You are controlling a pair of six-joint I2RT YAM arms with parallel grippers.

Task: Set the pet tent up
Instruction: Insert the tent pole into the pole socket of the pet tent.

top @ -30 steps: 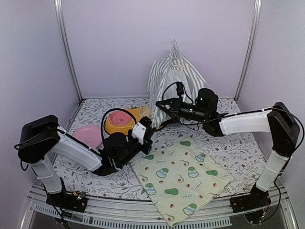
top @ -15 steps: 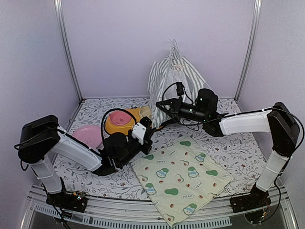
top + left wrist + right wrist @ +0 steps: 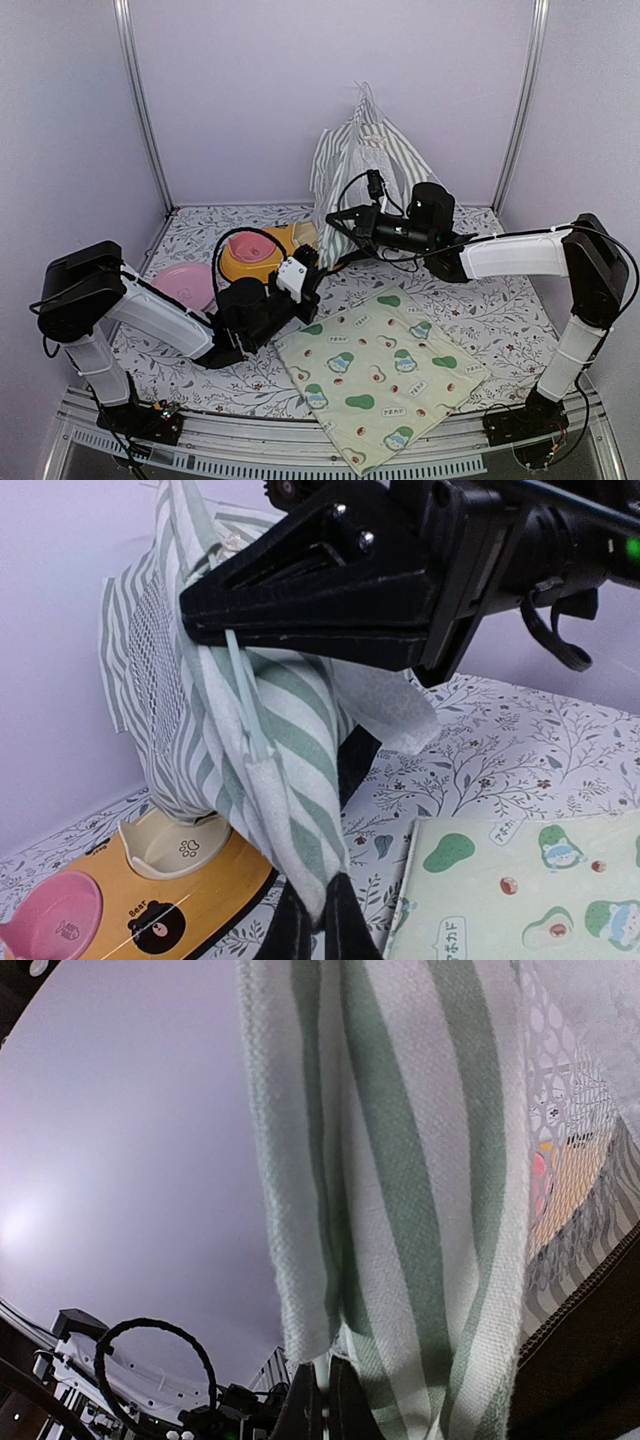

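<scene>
2 claws engage the pet tent (image 3: 362, 160). The tent stands at the rear centre of the surface (image 3: 500, 310), close to the back wall, just behind the orange double bowl (image 3: 258, 255) and apart from the avocado-print mat (image 3: 380, 375).

Claw states:
1. Left claw (image 3: 318, 920): pressed together on the bottom tip of a hanging striped panel, low at the tent's front left.
2. Right claw (image 3: 322, 1395): pressed together on a striped fold higher up the same side. In the left wrist view its tip sits against the fabric edge, beside a thin white pole (image 3: 245, 705).

Condition of the tent:
- The peak is raised and the body stands roughly upright.
- The striped panels hang slack and bunched, not stretched taut.
- The mesh window (image 3: 150, 650) faces the left side and is creased.
- The foot of the tent appears narrow. How far the poles are spread cannot be determined from these views.

Progress assessment: the task appears to be partly complete. The tent is on the surface and holds some height, but the walls are not pulled out to full shape. Remaining work, as judged: draw the gripped side outward, spread the foot so the frame stands without support, and release both claws. Risk: pulling the slack panel too hard may tip the whole tent toward the bowl
</scene>
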